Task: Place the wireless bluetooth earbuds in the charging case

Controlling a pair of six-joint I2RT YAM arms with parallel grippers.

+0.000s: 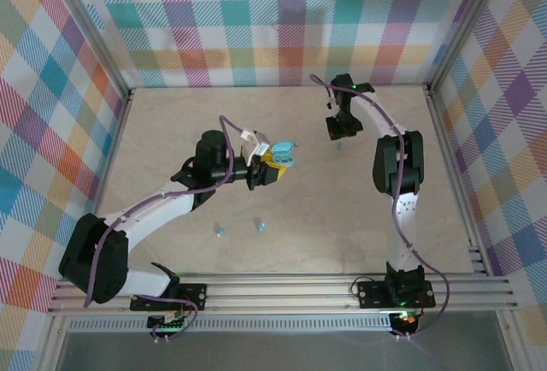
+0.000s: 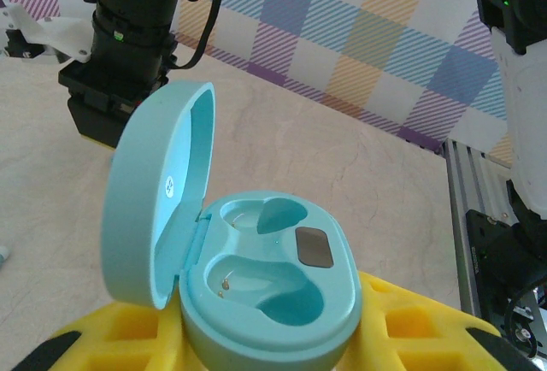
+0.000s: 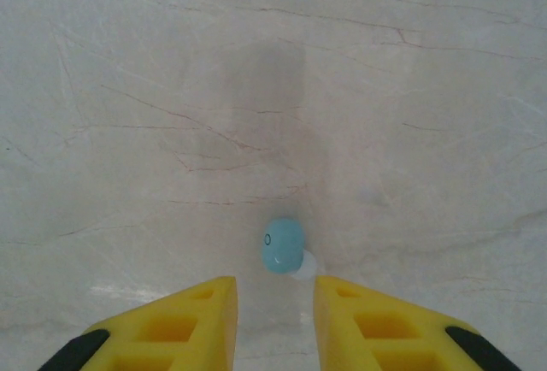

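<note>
Case (image 2: 265, 303) open, empty, clamped in left end effector (image 1: 268, 167) — right end effector (image 3: 273, 292), jaws apart, hovers over an earbud (image 3: 282, 245) right of case; none inserted.

The charging case (image 2: 282, 320) sits clamped between the fingers of the left gripper (image 1: 272, 164), above the middle of the table (image 1: 171, 123), its lid (image 2: 154, 200) standing up at the case's far side. To the right and farther back, the right gripper (image 3: 273, 290) hangs over an earbud (image 3: 283, 245), which lies on the table just ahead of its parted fingers. A second earbud (image 1: 220, 232) and a third earbud (image 1: 259, 226) lie side by side nearer the arm bases
</note>
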